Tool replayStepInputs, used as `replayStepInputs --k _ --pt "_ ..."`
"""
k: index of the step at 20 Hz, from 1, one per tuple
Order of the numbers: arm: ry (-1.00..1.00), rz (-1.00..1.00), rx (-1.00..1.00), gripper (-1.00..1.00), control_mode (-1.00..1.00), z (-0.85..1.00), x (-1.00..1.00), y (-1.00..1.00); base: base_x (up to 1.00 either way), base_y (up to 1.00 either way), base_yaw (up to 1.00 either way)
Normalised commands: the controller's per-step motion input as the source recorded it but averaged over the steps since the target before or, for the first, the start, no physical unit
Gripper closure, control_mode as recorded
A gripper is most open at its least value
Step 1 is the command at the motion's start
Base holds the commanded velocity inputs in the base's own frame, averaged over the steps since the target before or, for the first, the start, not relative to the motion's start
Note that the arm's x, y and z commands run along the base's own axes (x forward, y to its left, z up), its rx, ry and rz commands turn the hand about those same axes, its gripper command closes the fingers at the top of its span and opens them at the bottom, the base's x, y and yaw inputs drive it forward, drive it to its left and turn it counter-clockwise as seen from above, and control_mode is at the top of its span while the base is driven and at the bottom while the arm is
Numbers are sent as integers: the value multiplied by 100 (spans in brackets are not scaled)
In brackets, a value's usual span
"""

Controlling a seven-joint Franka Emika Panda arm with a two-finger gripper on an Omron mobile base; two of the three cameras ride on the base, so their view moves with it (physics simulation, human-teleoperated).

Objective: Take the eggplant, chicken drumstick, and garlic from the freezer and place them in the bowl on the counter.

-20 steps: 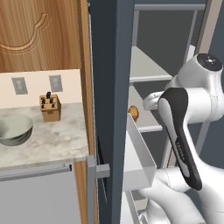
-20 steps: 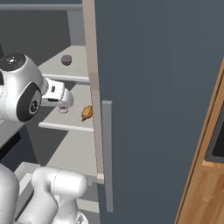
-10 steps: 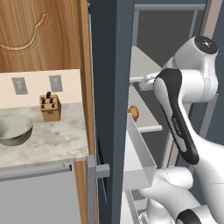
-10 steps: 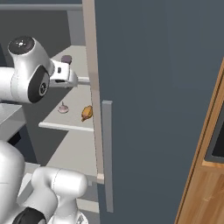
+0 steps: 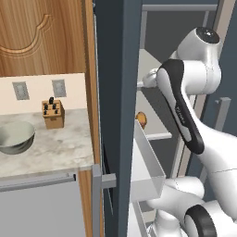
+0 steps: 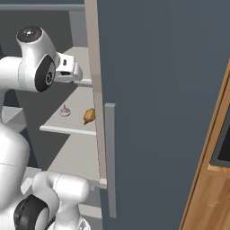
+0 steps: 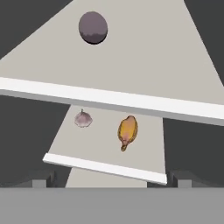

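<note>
The freezer (image 5: 113, 92) is seen standing open, its dark door edge running down the middle of the left base view and its long grey bar handle (image 6: 110, 159) shown in the right base view. The arm is reached into the cabinet, and the gripper (image 6: 74, 72) is held above the shelves, well clear of the food; its jaws are spread wide and nothing is held between them.

In the hand view, the eggplant (image 7: 93, 27) is found alone on the upper shelf (image 7: 144, 65), set toward the back. On the lower shelf (image 7: 105, 151) the garlic (image 7: 82, 118) and the chicken drumstick (image 7: 127, 131) are laid near each other but apart (the drumstick's narrow end is turned toward the shelf's front edge). The same pair is seen in the right base view, the garlic (image 6: 65, 111) to the left of the drumstick (image 6: 89, 116), both below the gripper. An orange edge of the drumstick (image 5: 141, 119) is also glimpsed past the door in the left base view.

On the counter (image 5: 51, 148), the bowl (image 5: 15, 136) is set near the left edge, with a wooden knife block (image 5: 53, 115) placed behind it against the wall.
</note>
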Motion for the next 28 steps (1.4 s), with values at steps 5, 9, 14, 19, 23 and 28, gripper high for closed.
replayStepInputs --k 5,9,14,19,23,28 --pt "-2 0 0 -100 -100 0 23 19 0 0 0" --pt "-3 1 0 -100 -100 0 22 7 0 0 0" --pt "0 0 0 -100 -100 0 49 1 0 0 0" --pt "0 0 0 -100 -100 1 55 4 0 0 0" --pt "-5 1 0 -100 -100 0 23 6 0 0 0" --pt "-10 0 0 -100 -100 0 19 4 0 0 0"
